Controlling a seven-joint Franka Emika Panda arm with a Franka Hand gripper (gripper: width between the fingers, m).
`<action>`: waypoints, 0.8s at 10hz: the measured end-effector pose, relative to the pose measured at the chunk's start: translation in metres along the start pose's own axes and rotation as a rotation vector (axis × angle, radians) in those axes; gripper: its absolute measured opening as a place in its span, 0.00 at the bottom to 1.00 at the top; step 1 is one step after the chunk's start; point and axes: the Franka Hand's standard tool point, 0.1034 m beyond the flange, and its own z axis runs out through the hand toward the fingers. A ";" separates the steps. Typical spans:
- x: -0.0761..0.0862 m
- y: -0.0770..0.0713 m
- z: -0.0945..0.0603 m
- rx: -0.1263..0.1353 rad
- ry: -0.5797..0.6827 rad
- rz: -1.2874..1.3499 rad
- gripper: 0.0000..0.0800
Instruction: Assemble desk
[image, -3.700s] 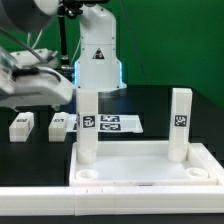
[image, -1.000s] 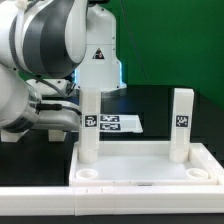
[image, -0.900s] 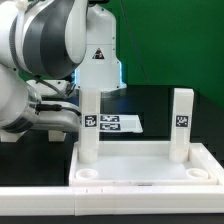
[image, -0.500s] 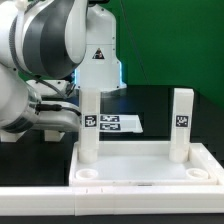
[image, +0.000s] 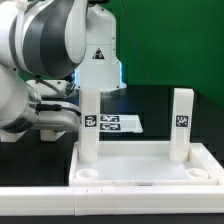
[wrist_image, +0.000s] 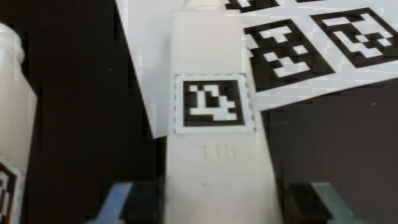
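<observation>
In the exterior view my own arm (image: 40, 70) blocks my gripper completely. The wrist view cuts my gripper (wrist_image: 219, 205) to its tips. The fingers (wrist_image: 121, 200) are closed on the tagged leg (wrist_image: 210, 110) lying between them, by the marker board (wrist_image: 311, 45). A second leg (wrist_image: 9, 120) is cropped alongside. The tabletop (image: 140, 162) carries two upright legs (image: 88, 125).

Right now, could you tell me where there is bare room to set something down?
Free: the tabletop floor between its two upright legs, and the black table beside the marker board. Crowded: the exterior view's left, under the arm.
</observation>
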 end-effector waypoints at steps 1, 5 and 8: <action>0.000 0.000 0.000 0.000 0.000 0.000 0.36; -0.001 0.000 -0.001 0.001 -0.001 -0.002 0.36; -0.058 -0.002 -0.041 0.064 -0.002 -0.029 0.36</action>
